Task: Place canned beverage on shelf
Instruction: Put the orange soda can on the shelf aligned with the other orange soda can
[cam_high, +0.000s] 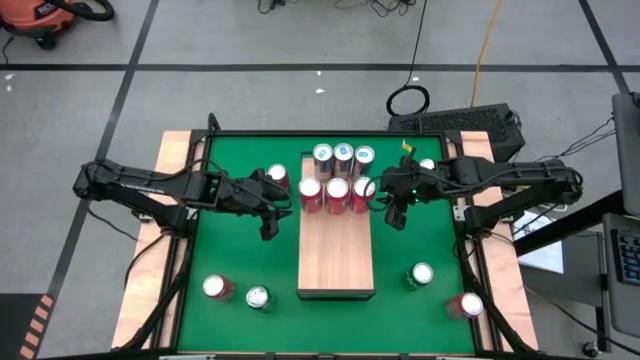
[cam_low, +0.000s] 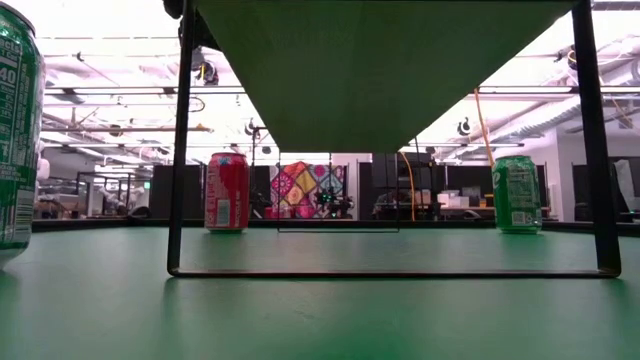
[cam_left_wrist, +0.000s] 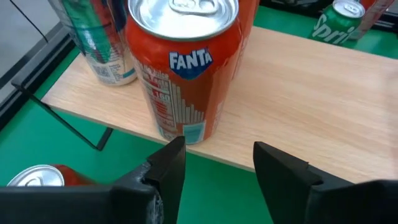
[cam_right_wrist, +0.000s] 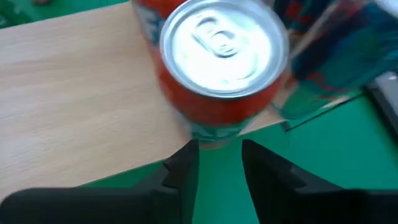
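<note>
- The left gripper (cam_high: 268, 230) is held well above the green table (cam_high: 230, 255), just beside the shelf's left long edge, its arm reaching in from the left.
- Its fingers (cam_left_wrist: 166, 167) are seen spread apart with nothing between them; an orange Fanta can (cam_left_wrist: 183, 68) stands just ahead at the shelf's edge.
- The right gripper (cam_high: 394, 217) is poised at the opposite long edge, its arm stretched in from the right.
- Its jaws are likewise parted and empty, and a red can (cam_right_wrist: 217, 74) is seen from above close to the shelf's corner (that view is blurred).
- The shelf (cam_high: 336, 250), a long block of pale grained wood, lies at the table's centre; six cans are gathered in two rows at its far end.
- The near part of the wood is left bare and flat.
- Loose cans are scattered on the felt: two (cam_high: 236, 292) near the front left, two (cam_high: 443, 289) near the front right.
- In the low view the shelf is shown raised on a thin dark wire frame (cam_low: 180, 150).
</note>
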